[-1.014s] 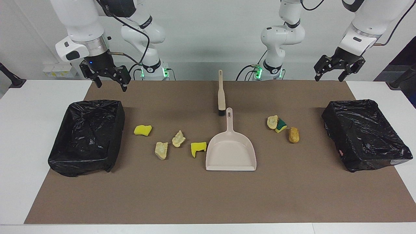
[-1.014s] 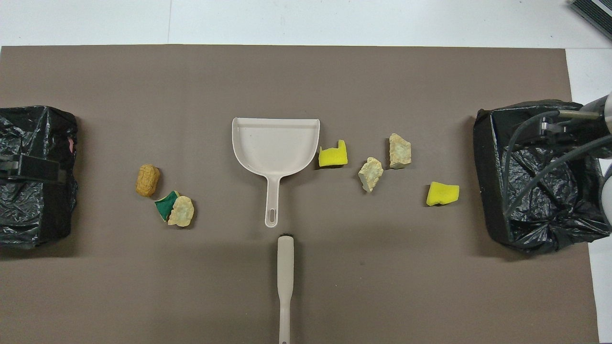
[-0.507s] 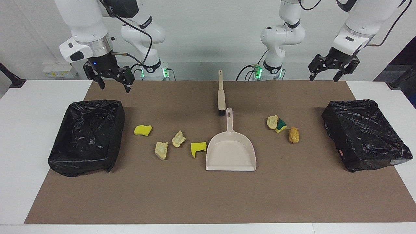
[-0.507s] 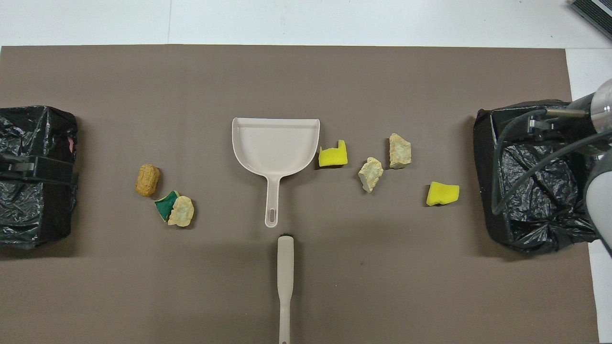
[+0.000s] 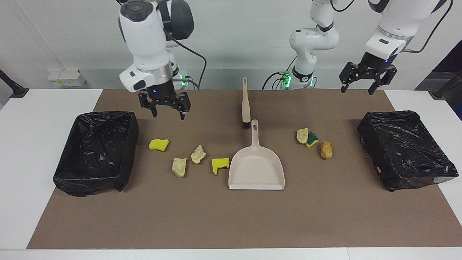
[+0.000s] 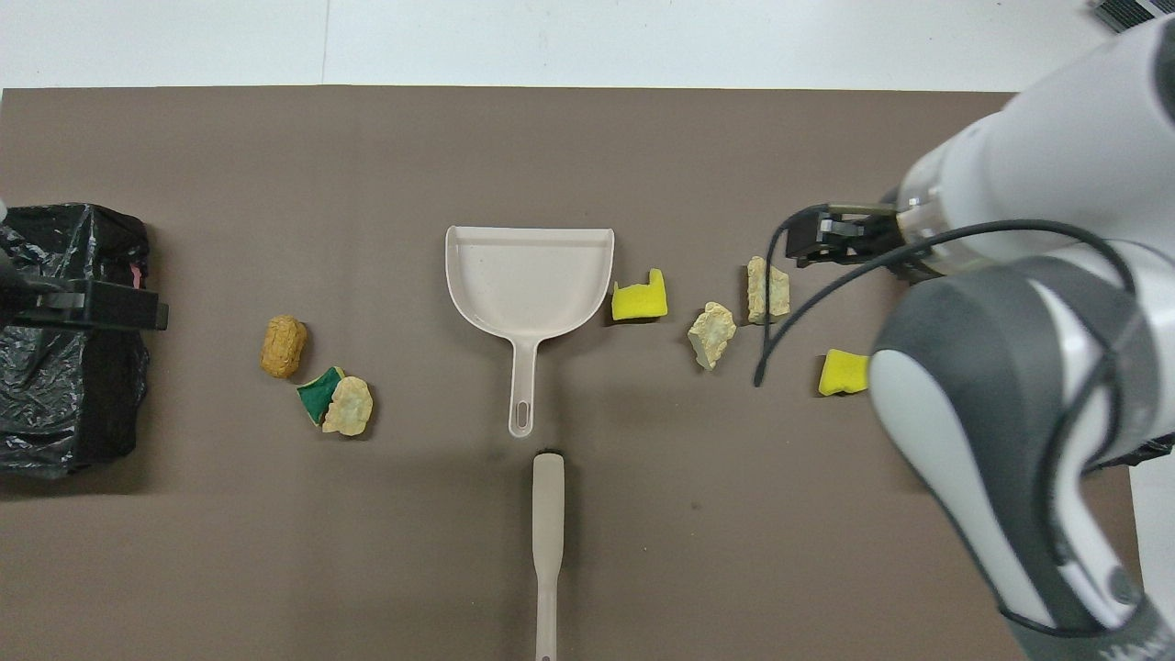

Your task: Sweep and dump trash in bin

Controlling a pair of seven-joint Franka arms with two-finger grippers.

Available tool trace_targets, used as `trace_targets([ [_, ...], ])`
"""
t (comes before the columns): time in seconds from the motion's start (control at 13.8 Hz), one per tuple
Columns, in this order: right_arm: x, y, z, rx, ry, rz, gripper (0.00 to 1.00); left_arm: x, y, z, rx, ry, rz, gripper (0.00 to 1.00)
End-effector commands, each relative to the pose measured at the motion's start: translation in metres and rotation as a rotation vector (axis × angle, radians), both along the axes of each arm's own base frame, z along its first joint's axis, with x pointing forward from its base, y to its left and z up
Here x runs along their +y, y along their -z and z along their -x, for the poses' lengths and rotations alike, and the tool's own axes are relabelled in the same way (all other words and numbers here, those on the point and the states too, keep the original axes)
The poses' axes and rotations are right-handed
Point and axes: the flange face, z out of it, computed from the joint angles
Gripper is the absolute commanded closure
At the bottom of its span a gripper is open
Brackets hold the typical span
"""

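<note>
Facing view shows a brown mat (image 5: 231, 216) covering the table, with a black-lined bin (image 5: 95, 151) at the right arm's end and a second lined bin (image 5: 406, 148) at the left arm's end. Between them lies a beige dustpan (image 5: 256, 168), mouth pointing away from the robots, and a hand brush (image 5: 245, 104) just nearer the robots than the pan's handle. The trash is loose on the mat: four foam chunks (image 5: 198, 154) beside the pan toward the right arm's end, three more (image 5: 312, 141) toward the left arm's end, none in the pan or a bin. The right gripper (image 5: 165, 108) hangs over the mat beside its bin, jaws apart and empty. The left gripper (image 5: 364, 81) hangs over the mat's edge at its own end, also spread and empty. I judge this the opening reach, no tool taken yet. Next, one gripper needs to close on the brush handle, the other on the pan handle.
</note>
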Motion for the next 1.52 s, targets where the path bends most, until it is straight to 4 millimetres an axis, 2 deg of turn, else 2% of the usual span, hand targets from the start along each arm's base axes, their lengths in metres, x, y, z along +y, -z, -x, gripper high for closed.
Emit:
trace_targets([
  [0.0, 0.074, 0.031, -0.027, 0.007, 0.044, -0.024, 0.00, -0.010, 0.006, -0.006, -0.031, -0.012, 0.019, 0.00],
  [0.07, 0.101, 0.039, -0.030, 0.000, 0.058, -0.037, 0.00, -0.017, 0.007, -0.010, -0.039, -0.020, 0.023, 0.00],
  [0.14, 0.117, 0.051, -0.031, 0.004, 0.053, -0.038, 0.00, -0.021, 0.010, -0.013, -0.045, -0.035, 0.027, 0.00],
  [0.22, 0.145, 0.064, -0.025, 0.006, 0.021, -0.035, 0.00, -0.027, 0.012, -0.012, -0.043, -0.035, 0.028, 0.00],
  [0.36, 0.176, 0.083, -0.020, 0.005, 0.020, -0.047, 0.00, -0.040, 0.022, -0.002, 0.007, -0.007, 0.019, 0.00],
  [0.58, 0.233, 0.119, 0.002, 0.016, -0.033, -0.040, 0.00, -0.051, 0.042, 0.040, 0.120, 0.021, -0.007, 0.00],
  [0.8, 0.267, 0.158, 0.026, 0.047, -0.088, -0.017, 0.00, -0.050, 0.063, 0.096, 0.203, 0.043, -0.032, 0.00],
  [0.87, 0.283, 0.159, 0.041, 0.046, -0.110, -0.025, 0.00, -0.047, 0.069, 0.113, 0.211, 0.045, -0.037, 0.00],
  [1.01, 0.281, 0.178, 0.049, 0.050, -0.112, -0.015, 0.09, -0.049, 0.079, 0.143, 0.224, 0.062, -0.044, 0.00],
  [1.16, 0.285, 0.203, 0.055, 0.046, -0.122, -0.018, 0.17, -0.045, 0.085, 0.161, 0.228, 0.063, -0.043, 0.00],
  [1.3, 0.281, 0.215, 0.059, 0.048, -0.128, -0.004, 0.17, -0.045, 0.091, 0.176, 0.232, 0.068, -0.032, 0.00],
  [1.45, 0.277, 0.219, 0.064, 0.055, -0.131, 0.012, 0.17, -0.044, 0.093, 0.181, 0.235, 0.069, -0.032, 0.00],
])
